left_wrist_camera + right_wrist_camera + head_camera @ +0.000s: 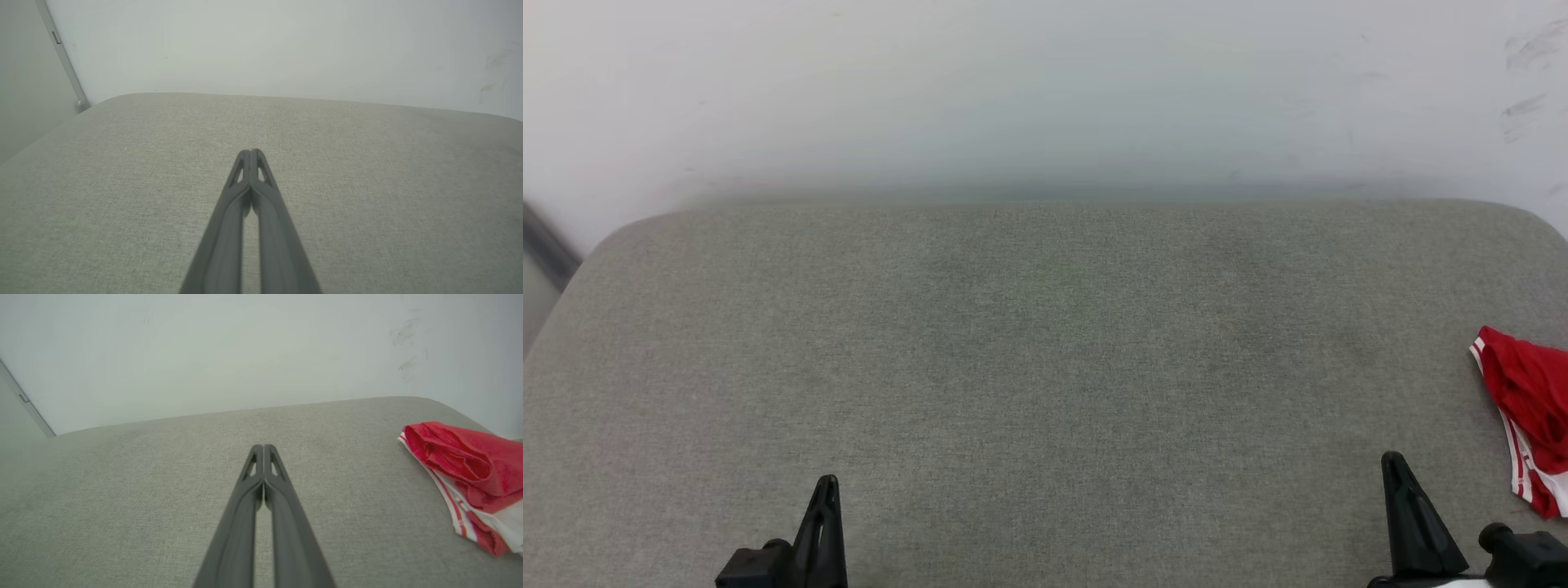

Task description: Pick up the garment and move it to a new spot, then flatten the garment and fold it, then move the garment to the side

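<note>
nearest you in the head view, your left gripper [826, 483] sits low on the left and your right gripper [1393, 459] low on the right, both over the grey upholstered surface [1045, 367]. from there each reads as one dark spike. the wrist views settle it: on both claws the two fingers are pressed together at the tips, with nothing between them. just past the right gripper and off to its right, apart from it, the garment [457, 457] lies bunched near the surface's right edge. the head view cuts it at the frame, while the right wrist view gives you its red folds, white sleeve and striped trim. farthest off is the pale wall [1045, 98], with scuff marks [1527, 49] at far right. the left wrist view follows a grey metal strip [61, 53] up the far left.
</note>
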{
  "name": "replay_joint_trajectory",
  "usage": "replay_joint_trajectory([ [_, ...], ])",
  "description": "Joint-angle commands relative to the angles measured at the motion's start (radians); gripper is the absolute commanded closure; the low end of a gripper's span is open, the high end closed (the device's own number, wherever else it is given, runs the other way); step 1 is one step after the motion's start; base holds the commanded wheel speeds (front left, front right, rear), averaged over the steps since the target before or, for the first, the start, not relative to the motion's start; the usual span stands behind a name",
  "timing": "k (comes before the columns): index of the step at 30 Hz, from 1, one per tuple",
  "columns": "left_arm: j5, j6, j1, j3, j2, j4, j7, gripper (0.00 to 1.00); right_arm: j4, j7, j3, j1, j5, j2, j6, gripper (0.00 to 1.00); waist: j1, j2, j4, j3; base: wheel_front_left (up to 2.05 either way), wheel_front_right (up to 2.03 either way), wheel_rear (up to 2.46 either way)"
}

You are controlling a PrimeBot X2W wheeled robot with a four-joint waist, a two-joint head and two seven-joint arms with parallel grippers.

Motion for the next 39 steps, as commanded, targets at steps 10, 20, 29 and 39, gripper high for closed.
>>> replay_joint_trajectory([
  [10, -0.240, -0.028, -0.053, 0.022, 0.003, 0.010, 0.054, 1.00, 0.014, 0.045, 0.005, -0.052, 0.246, -0.014, 0.000, 1.00, 0.0001, 0.0000, 0.000, 0.002, 0.00, 0.00, 0.00],
  [20, -0.419, -0.047, -0.083, 0.038, 0.004, 0.028, 0.096, 1.00, 0.034, 0.081, 0.006, -0.083, 0.425, -0.020, 0.000, 1.00, 0.0001, 0.0000, 0.000, 0.003, 0.00, 0.00, 0.00],
  [29, -0.548, -0.061, -0.105, 0.050, 0.005, 0.041, 0.127, 1.00, 0.049, 0.109, 0.005, -0.106, 0.554, -0.024, 0.000, 1.00, 0.0001, 0.0000, 0.001, 0.004, 0.00, 0.00, 0.00],
  [39, -0.694, -0.078, -0.129, 0.063, 0.005, 0.055, 0.162, 1.00, 0.064, 0.142, 0.003, -0.130, 0.698, -0.026, 0.000, 1.00, 0.0001, 0.0000, 0.001, 0.005, 0.00, 0.00, 0.00],
])
